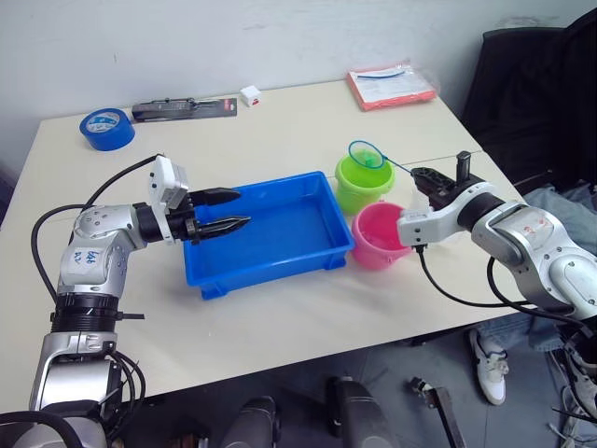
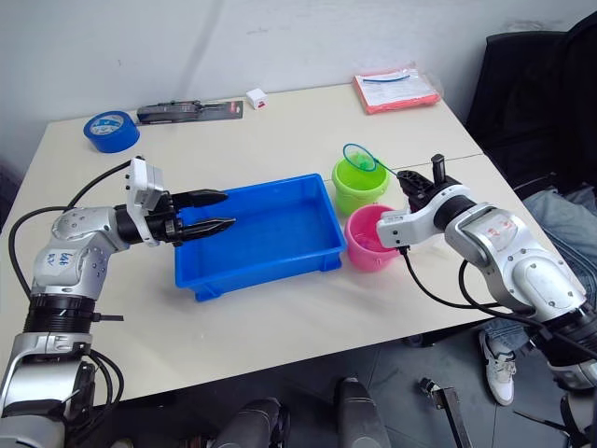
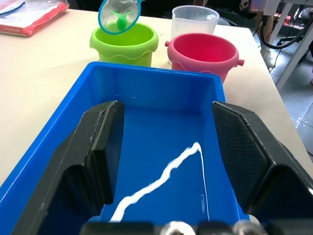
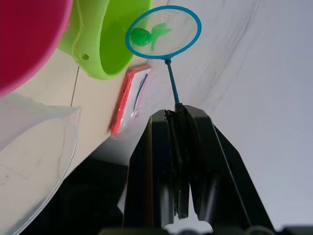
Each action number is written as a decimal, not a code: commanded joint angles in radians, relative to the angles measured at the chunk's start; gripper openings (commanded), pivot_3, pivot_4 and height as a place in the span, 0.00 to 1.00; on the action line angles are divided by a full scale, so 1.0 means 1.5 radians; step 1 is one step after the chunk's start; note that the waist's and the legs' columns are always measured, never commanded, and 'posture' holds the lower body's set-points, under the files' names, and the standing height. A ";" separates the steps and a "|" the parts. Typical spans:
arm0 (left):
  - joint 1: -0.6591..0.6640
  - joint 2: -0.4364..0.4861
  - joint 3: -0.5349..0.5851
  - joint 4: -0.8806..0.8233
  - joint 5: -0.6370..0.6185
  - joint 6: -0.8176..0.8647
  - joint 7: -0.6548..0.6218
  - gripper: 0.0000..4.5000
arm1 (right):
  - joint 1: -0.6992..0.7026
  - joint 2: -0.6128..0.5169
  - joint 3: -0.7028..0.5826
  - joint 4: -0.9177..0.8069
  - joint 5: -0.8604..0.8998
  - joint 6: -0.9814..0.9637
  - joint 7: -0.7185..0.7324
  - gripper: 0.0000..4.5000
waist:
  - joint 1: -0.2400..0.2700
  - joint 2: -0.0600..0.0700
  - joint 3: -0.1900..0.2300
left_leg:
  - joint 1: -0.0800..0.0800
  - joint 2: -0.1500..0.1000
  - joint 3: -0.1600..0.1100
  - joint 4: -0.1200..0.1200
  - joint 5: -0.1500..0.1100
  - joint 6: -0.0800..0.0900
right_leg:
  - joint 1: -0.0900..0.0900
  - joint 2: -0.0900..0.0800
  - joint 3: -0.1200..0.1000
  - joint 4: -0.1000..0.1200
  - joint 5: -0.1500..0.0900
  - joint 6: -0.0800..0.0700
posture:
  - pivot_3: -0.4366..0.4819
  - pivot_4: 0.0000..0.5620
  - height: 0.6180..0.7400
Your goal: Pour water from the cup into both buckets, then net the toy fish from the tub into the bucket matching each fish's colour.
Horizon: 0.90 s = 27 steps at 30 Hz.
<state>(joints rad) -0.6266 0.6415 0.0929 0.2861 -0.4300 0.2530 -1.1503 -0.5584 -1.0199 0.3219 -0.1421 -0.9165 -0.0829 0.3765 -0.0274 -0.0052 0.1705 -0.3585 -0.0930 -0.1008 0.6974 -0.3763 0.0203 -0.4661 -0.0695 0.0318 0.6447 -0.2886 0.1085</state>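
I take the lime green round plastic bucket (image 1: 364, 184) as my landmark. My right gripper (image 4: 177, 113) is pinched shut on the thin stick handle of the small round scoop net (image 1: 367, 154) with its blue hoop and pale mesh, and the hoop hangs directly over the lime bucket's mouth. A tiny bright green toy fish (image 4: 148, 34) lies in the mesh. The handle's long axis runs from the hoop back toward my right gripper, away from the shallow bright blue rectangular plastic tub (image 1: 280, 264).

So the relation that matters is vertical: fish above matching bucket. I judge the next move to be a roll of the right wrist to tip the hoop, with little travel needed. The risk is the fish clinging to the mesh or dropping outside the rim.

The pink round plastic bucket (image 1: 378, 238) stands just beside the lime one, on the side nearer me, and the wide clear plastic beaker (image 3: 194, 17) stands just beyond the pink bucket from the tub. My left gripper (image 1: 229, 211) hovers with fingers spread apart over the tub's far end from the lime bucket, holding nothing. I see no fish in the tub from the left wrist view.
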 commanded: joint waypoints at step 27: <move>0.034 0.175 0.024 -0.164 -0.058 0.199 -0.071 0.69 | -0.048 0.135 -0.257 -0.209 0.826 0.487 0.503 0.17 | 0.002 0.000 0.000 | 0.000 0.001 -0.002 0.000 0.000 0.000 | 0.002 0.000 0.001 0.001 0.000 0.000 | 0.48 0.27 1.00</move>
<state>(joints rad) -0.5931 0.8710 0.1141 0.1045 -0.4856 0.5056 -1.2362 -0.6407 -0.7992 -0.0116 -0.3902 0.1838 0.5657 1.0607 -0.0239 -0.0052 0.1706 -0.3581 -0.0921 -0.1044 0.6976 -0.3765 0.0205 -0.4629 -0.0700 0.0326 0.6454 -0.2886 0.1085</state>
